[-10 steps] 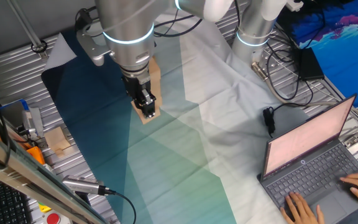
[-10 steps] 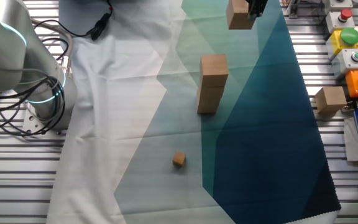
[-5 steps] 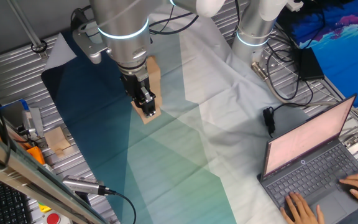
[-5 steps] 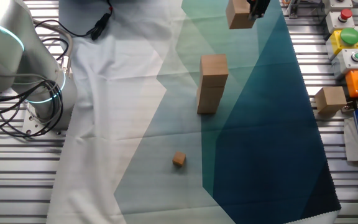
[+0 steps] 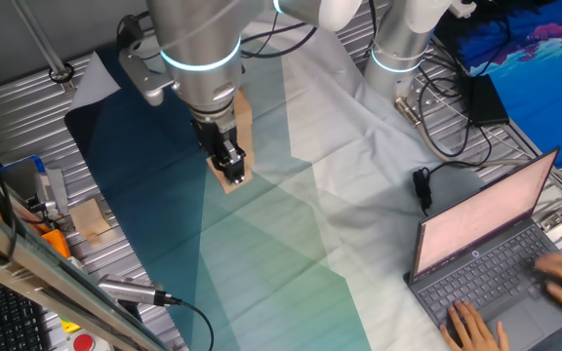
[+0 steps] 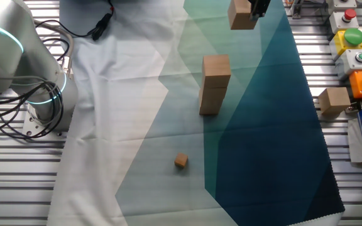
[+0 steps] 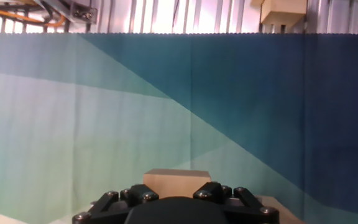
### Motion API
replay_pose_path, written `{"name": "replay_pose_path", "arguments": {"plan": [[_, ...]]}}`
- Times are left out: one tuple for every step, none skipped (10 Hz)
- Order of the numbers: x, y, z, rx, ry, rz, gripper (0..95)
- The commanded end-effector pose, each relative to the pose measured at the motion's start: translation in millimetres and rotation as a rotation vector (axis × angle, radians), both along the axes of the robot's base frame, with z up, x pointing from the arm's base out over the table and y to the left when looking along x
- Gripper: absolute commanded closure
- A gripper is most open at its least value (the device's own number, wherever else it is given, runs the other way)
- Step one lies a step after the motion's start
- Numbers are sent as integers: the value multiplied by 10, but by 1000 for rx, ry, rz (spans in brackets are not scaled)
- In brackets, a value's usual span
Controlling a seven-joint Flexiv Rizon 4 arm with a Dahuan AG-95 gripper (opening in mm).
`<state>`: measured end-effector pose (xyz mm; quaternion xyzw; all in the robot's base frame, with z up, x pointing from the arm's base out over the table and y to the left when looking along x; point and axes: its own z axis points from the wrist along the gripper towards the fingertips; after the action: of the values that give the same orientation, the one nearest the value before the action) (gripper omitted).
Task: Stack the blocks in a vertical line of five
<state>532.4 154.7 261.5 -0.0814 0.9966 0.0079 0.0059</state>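
Gripper (image 6: 256,11) clamped on a raised wooden block (image 6: 241,15): rigid, likely light, with smooth flat faces best pinched on opposite sides, near the two-block stack (image 6: 213,84).

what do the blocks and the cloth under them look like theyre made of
The blocks look like plain unfinished wood: matte light tan, sharp square edges, no paint or markings; grain is too fine to see. The one in the hand looks the same. The cloth seems a thin printed fabric: soft wrinkles, teal-to-white colour panels, a zigzag-cut edge in the hand view.
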Motion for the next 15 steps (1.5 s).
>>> {"name": "replay_pose_path", "arguments": {"plan": [[-46,-215,145,-19,-5,20,950],[-79,-385,255,-13,-4,9,950],[-135,-551,364,-16,3,-1,950],[-172,-636,416,-16,6,-3,950],[-292,-871,552,-11,7,-12,950],[-341,-968,595,-10,7,-22,950],[-376,-1053,619,-5,5,-28,950],[-431,-1198,644,11,3,-47,950],[-462,-1260,651,13,3,-56,950],[-488,-1301,651,13,3,-59,950],[-520,-1351,631,17,0,-59,950],[-546,-1390,596,27,-1,-60,950],[-573,-1407,566,39,-4,-65,950],[-594,-1414,552,39,-6,-69,950],[-612,-1426,531,39,-6,-74,950]]}}
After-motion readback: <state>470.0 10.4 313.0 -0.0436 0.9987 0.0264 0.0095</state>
